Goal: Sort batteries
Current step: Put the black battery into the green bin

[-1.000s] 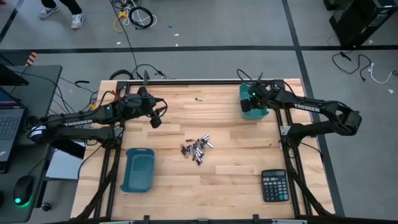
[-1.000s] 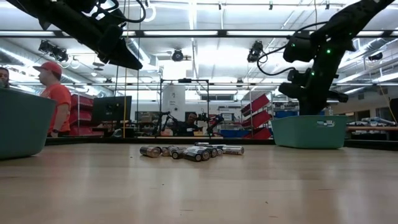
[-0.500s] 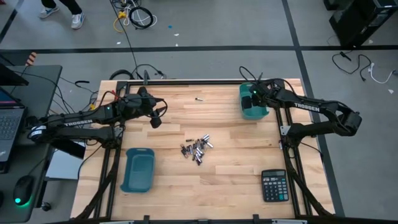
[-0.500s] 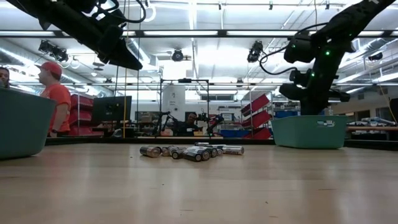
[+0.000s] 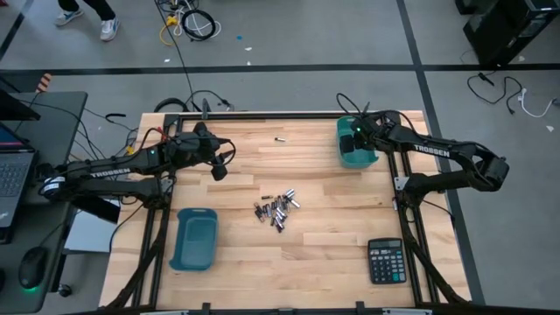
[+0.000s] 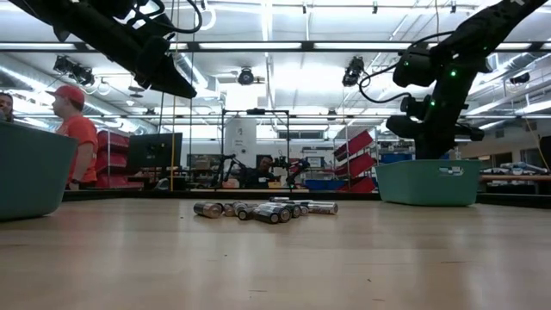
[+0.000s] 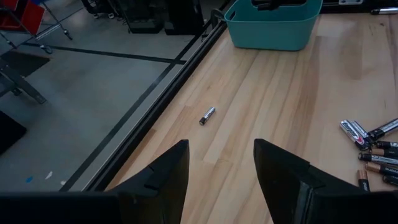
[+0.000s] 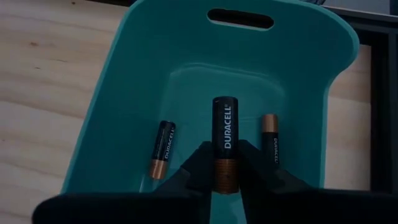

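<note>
Not much has shifted since a second ago, just the right gripper [image 8: 225, 177] shifting a touch sideways over the teal bin [image 5: 343, 133] at about 1 o'clock on the table. Its fingers sit narrow around a black-and-copper battery [image 8: 224, 134], copper end down between the pads; 2 more cells already lie in the bin. The left gripper [image 7: 217, 171] hangs wide with nothing in it near 10 o'clock, a stray battery [image 7: 207, 115] ahead of it near the table's 12 o'clock edge.

The main pile [image 5: 276, 210] sits dead center. These cells look light, stiff and slick, and they'll probably roll, so pinch across the middle of the barrel. Plenty of bare wood around the pile; the second bin [image 5: 194, 238] at 8 o'clock and the calculator [image 5: 386, 261] at 4 o'clock are well clear.
</note>
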`<state>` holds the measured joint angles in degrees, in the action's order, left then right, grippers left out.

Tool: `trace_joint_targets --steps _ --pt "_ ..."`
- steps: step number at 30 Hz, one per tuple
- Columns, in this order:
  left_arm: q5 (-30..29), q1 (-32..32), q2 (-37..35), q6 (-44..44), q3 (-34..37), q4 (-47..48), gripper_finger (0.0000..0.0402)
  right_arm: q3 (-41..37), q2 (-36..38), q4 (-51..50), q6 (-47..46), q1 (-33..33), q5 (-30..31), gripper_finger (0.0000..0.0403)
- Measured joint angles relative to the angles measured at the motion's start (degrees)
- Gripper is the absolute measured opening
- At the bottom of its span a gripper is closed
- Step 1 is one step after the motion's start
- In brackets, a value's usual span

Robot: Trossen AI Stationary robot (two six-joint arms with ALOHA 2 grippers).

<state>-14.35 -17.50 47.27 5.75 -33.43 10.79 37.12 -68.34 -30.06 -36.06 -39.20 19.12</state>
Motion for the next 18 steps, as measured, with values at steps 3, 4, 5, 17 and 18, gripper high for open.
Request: trace_joint_targets --steps 3,4,5,17,18 --pt "0.0 0.0 0.0 0.01 0.0 0.0 0.0182 0.0 0.0 0.0 -0.02 0.0 0.77 0.006" --pt "0.0 0.0 0.0 0.0 0.0 0.0 0.0182 0.0 0.0 0.0 -0.02 0.0 0.81 0.006" --pt "0.0 -0.02 0.0 -0.01 0.0 -0.02 0.0182 0.0 0.0 0.0 -0.02 0.0 0.81 0.006" --pt "0.0 0.0 -0.02 -0.01 0.0 -0.09 0.0182 0.0 0.0 0.0 0.0 0.0 0.81 0.0071" --pt "0.0 0.0 -0.02 -0.01 0.0 -0.09 0.0182 0.0 0.0 0.0 -0.02 0.0 0.81 0.0073"
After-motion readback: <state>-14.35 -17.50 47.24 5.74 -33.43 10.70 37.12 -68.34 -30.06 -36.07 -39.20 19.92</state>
